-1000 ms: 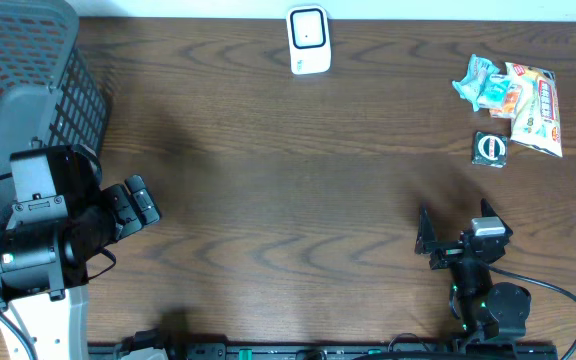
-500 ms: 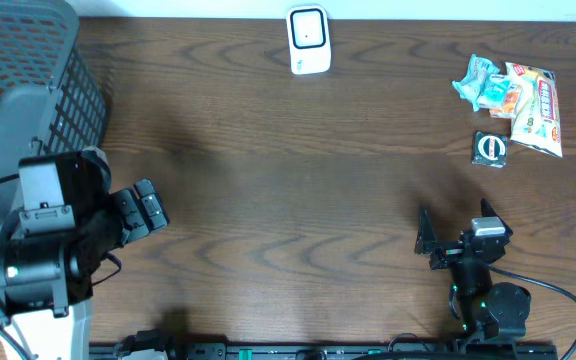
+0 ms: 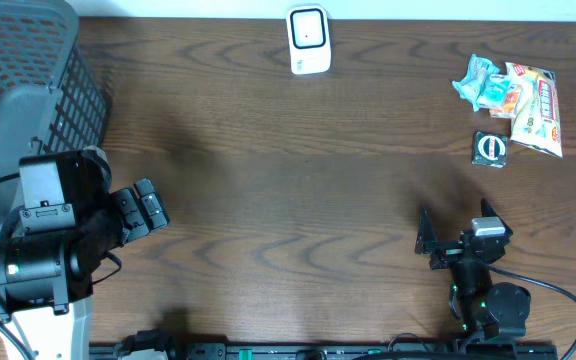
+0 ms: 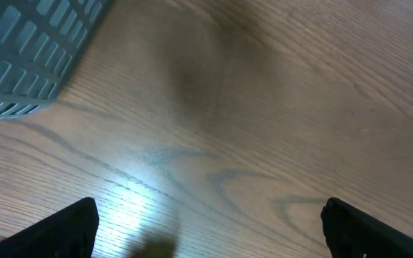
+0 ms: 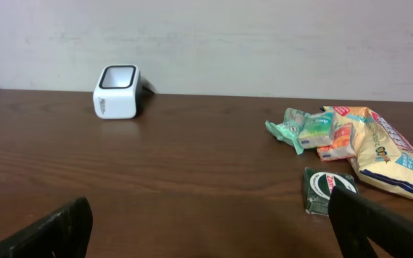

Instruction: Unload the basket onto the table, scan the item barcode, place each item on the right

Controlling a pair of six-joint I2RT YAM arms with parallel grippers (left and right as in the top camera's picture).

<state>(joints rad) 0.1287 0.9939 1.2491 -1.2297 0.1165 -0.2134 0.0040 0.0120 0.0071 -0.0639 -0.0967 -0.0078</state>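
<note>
A white barcode scanner stands at the table's far edge and shows at upper left in the right wrist view. The items lie at the far right: a dark green square packet, a yellow snack bag and a teal packet. My left gripper hangs open over bare wood at the left, holding nothing. My right gripper stands open near the front right, well short of the green packet.
A grey mesh basket fills the far left corner; its corner shows in the left wrist view. Dark wood tabletop lies between scanner, items and arms. A pale wall rises behind the scanner.
The left arm has shifted slightly to the right and toward the front edge, then stopped. The right arm and all the items have not moved.
</note>
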